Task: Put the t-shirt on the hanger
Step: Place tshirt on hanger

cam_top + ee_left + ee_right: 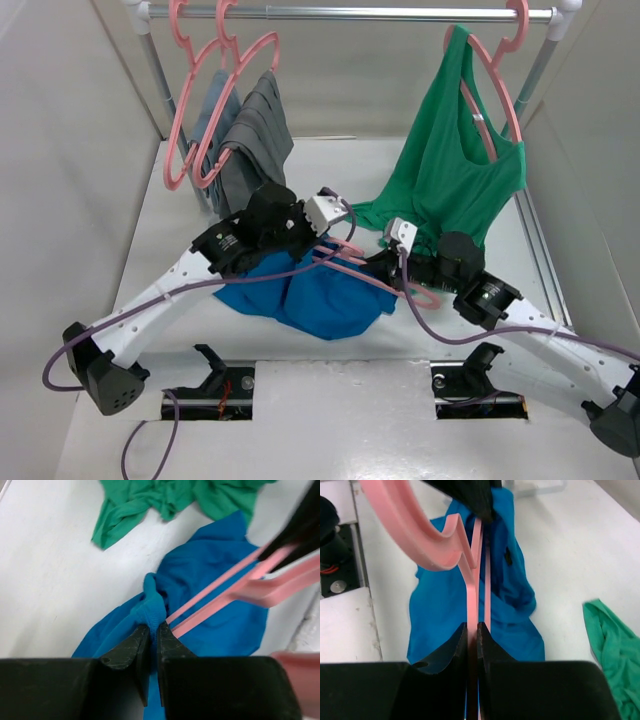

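**Inspector:** State of the left gripper (152,628)?
**Assistant:** Clamped on a raised fold of the t-shirt (210,555), which lies bunched on the table (50,580).
**Inspector:** And the right gripper (472,626)?
**Assistant:** Closed on the hanger (471,595), just above the shirt.

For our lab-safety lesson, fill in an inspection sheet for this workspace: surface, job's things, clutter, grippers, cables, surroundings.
Surface: white table, nothing spilled that shows.
Job's things: blue t-shirt crumpled mid-table; pink hanger lying across it.
Clutter: green top hung from the rail, hem trailing on the table; grey garments hung at the left.
Grippers: left gripper, jaws shut on a t-shirt fold; right gripper, jaws shut on the hanger.
Cables: purple cables loop loose over the table.
Surroundings: white walls on three sides.
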Tool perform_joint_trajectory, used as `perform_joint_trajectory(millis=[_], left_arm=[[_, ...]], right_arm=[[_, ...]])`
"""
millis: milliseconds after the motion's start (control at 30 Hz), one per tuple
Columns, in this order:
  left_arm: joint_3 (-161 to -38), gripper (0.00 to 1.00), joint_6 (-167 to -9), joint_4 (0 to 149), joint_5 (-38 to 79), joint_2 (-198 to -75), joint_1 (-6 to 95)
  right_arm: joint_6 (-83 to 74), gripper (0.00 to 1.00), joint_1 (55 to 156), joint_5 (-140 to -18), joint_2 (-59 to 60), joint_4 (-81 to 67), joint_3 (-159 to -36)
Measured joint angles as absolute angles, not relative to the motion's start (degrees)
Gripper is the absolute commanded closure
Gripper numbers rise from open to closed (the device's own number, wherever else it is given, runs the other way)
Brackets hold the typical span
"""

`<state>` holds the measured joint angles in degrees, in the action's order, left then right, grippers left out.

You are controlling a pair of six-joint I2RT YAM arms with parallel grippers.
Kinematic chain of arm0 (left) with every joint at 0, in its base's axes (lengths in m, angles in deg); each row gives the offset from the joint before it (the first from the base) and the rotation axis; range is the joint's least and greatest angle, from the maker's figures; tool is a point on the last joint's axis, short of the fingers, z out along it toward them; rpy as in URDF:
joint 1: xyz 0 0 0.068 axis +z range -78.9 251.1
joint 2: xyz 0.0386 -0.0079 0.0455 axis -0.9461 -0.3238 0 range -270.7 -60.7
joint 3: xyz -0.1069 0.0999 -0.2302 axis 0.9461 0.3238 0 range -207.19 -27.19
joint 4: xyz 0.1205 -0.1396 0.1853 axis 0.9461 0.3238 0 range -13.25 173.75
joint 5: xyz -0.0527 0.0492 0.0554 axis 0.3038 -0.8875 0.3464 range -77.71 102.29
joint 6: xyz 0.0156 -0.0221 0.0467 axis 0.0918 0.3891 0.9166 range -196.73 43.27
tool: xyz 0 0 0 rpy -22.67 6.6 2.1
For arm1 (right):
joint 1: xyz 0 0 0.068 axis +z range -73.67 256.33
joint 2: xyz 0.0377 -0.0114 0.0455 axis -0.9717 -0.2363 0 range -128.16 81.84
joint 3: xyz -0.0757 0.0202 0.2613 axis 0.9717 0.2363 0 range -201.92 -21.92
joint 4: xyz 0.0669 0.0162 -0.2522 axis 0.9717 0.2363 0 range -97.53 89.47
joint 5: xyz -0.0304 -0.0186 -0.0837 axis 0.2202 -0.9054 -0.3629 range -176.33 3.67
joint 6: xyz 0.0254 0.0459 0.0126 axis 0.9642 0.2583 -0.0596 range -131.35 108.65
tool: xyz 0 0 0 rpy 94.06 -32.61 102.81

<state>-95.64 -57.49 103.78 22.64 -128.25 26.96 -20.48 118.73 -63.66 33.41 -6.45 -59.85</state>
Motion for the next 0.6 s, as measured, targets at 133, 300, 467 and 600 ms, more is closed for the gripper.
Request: perform_joint_trajectory(millis=[133,300,467,600], left_arm=[[-95.96,0.96,-55.46,104.89,25.79,-126.88,24.84],[-96.01,0.69,-51.70,106.97,30.99,-125.22,24.56],[-94.26,0.47,-46.93,109.79,33.57,-122.31,24.28],[-92.42,0.32,-43.20,112.04,34.33,-118.99,23.90]], right_arm=[[-20.52,1.00,118.81,-61.82,32.06,-10.99,-58.91],[-19.67,1.00,118.90,-59.11,31.99,-19.23,-54.45],[-17.74,1.00,118.73,-55.70,32.19,-33.00,-45.99],[-16.89,1.00,118.73,-54.50,32.21,-41.07,-41.91]])
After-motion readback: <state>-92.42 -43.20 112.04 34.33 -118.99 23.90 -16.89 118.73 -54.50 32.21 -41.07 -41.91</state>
